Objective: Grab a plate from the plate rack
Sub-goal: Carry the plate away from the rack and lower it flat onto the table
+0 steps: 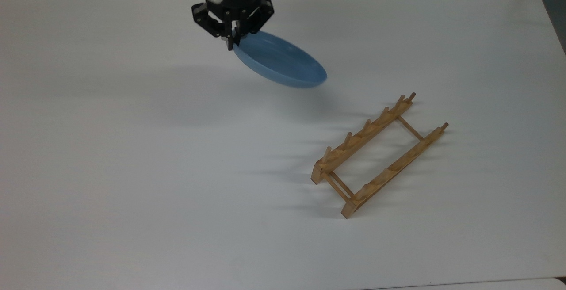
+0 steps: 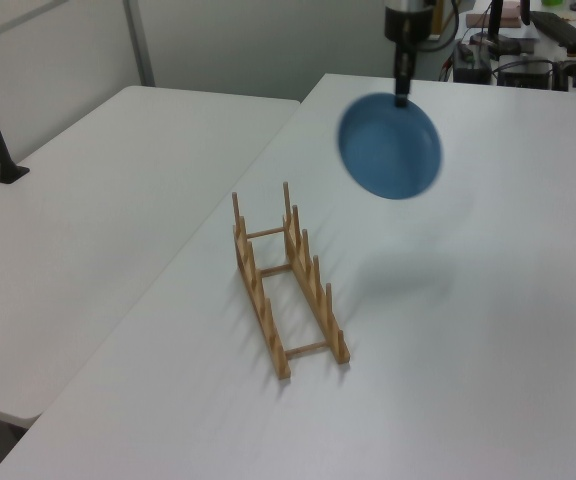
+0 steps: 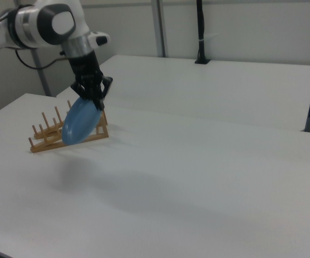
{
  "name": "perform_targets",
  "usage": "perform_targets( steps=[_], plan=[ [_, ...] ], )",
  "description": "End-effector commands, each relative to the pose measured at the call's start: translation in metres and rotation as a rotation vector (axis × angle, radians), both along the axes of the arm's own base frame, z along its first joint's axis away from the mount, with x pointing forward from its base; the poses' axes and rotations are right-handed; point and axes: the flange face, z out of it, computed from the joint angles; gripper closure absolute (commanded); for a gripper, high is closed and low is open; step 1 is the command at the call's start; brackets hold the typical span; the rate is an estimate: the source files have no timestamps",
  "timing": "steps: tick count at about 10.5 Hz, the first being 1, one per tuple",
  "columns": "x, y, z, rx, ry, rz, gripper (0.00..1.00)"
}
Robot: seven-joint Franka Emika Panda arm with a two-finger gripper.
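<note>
One plate (image 1: 283,62), round and light blue, is held in the air by its rim, and one gripper (image 1: 231,42) is clamped on that rim at the plate's upper edge. In the top view the gripper's black fingers (image 1: 230,43) are drawn narrow around the edge, and the plate hangs tilted below them, with its hollow face partly turned up. In the left view the plate (image 2: 390,146) is seen hanging under the gripper (image 2: 402,97), clear of the table (image 2: 508,300), and a soft shadow is cast on the tabletop beneath it.

One plate rack (image 1: 376,153) of light-brown wood is standing on the white table (image 1: 132,170). Two parallel rails are counted on it, each set with a row of upright pegs, and the rails are joined by thin cross dowels at both ends. No plate is held in the rack's slots. Relative to the rack, the plate is well apart: up and to the top view's left of it, and up and to the left view's right of the rack (image 2: 286,285).

In the right view the plate (image 3: 79,122) is seen in front of the rack (image 3: 53,133) and partly covers it, with the gripper (image 3: 94,100) above. A second white table (image 2: 98,200) is set beside the first, on the left view's left of the rack.
</note>
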Motion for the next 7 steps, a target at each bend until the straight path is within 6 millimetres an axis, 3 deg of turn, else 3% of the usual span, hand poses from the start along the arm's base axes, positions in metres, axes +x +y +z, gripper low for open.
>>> perform_targets(
  steps=[1,4,7],
  plan=[
    [-0.021,-0.002,-0.06,0.032,0.219,0.29,1.0],
    [-0.027,-0.002,-0.135,0.067,0.388,0.505,1.0],
    [-0.02,-0.012,-0.202,0.103,0.503,0.579,1.0]
  ],
)
